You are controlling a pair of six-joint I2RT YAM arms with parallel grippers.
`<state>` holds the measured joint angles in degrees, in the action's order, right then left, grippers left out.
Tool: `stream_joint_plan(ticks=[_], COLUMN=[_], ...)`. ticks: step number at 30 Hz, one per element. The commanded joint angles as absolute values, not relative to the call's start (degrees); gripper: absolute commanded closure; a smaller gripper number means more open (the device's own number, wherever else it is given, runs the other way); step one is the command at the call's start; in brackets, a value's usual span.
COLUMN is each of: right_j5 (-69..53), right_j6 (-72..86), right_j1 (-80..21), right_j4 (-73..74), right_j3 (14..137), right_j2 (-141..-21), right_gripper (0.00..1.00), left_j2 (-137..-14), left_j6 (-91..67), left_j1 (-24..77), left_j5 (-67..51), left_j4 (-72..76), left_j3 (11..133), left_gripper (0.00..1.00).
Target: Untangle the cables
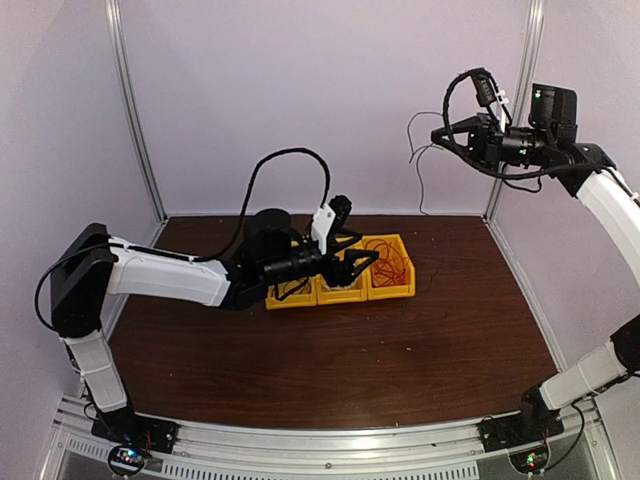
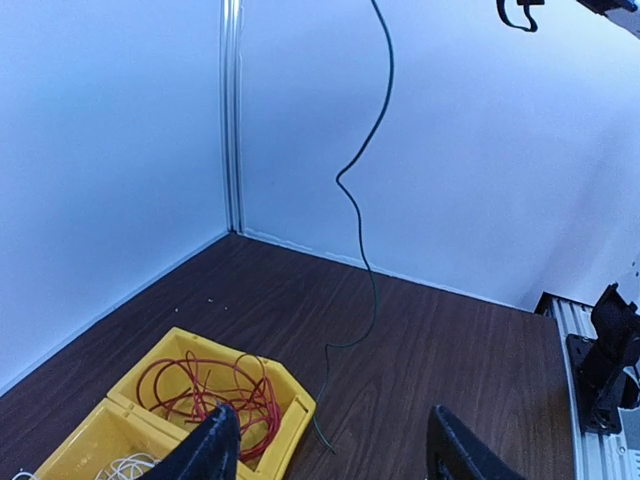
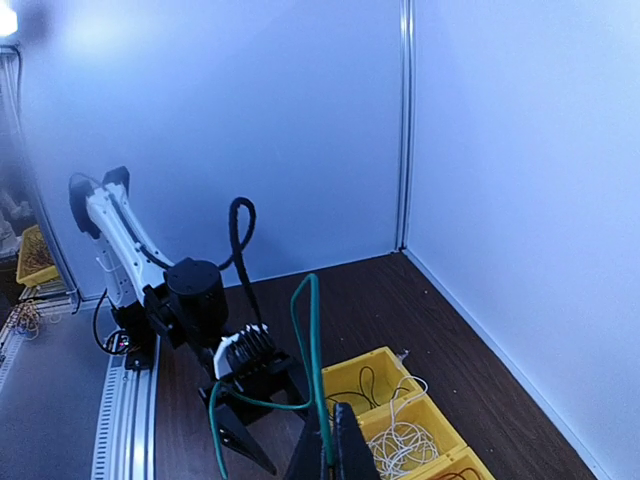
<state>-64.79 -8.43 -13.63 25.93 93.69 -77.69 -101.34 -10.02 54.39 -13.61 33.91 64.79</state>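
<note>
While the left hand [image 2: 330,442] gapes low, raised right hand [image 3: 326,452] pinches the green cable [image 3: 315,340].

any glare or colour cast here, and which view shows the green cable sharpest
Left wrist: bluish cast, green cable crisp against the pale wall, the gripper fingers dark and blurred at the bottom edge. Right wrist: also bluish, with a glare spot in the top-left corner. Top external: pinkish walls, soft, cable only a faint line.
</note>
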Motion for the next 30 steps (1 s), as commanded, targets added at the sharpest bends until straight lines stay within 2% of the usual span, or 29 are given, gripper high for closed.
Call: stream_joint_plan(ticks=[1, 4, 8, 13, 17, 19, 26, 29, 30], right_j5=[-67.75, -68.83, -69.35, -69.02, -68.65, -68.58, -67.85, -67.31, -67.13], right_j6=[-0.94, 3.45, 6.92, 7.84, 7.47, 7.47, 4.78, 3.12, 2.84], right_j1=[-15.88, -16.34, -16.84, -17.3, -17.41, -17.65, -17.76, -17.76, -17.75], right_j4=[19.9, 16.36, 12.97, 11.86, 11.95, 11.98, 14.16, 15.38, 15.58], right_j3=[96.55, 96.85, 97.18, 97.7, 97.39, 97.3, 97.23, 96.6, 96.27], right_j2=[-78.05, -78.5, -78.83, -79.19, -79.28, -79.19, -79.41, -79.37, -79.3], right_gripper=[1.0, 1.0, 1.0, 1.0, 1.0, 1.0, 1.0, 1.0, 1.0], left_j2=[-108.48, -113.03, -120.4, -128.67, -132.97, -133.61, -131.47, -128.93, -127.79], left_j6=[-11.29, -13.61, -16.89, -20.5, -20.67, -20.8, -22.31, -22.62, -22.41], left_j1=[55.98, 57.42, 57.82, 58.17, 58.58, 58.61, 58.57, 58.61, 58.56], left_j5=[-16.04, -14.31, -15.76, -17.0, -15.1, -14.37, -13.61, -12.81, -12.64], left_j4=[48.92, 57.89, 61.63, 60.74, 56.97, 56.08, 57.19, 59.68, 60.21], left_j3=[69.45, 70.82, 78.11, 88.54, 94.58, 95.25, 90.05, 85.06, 83.6], left_gripper=[0.35, 0.34, 0.34, 0.36, 0.41, 0.49, 0.88, 1.0, 1.0])
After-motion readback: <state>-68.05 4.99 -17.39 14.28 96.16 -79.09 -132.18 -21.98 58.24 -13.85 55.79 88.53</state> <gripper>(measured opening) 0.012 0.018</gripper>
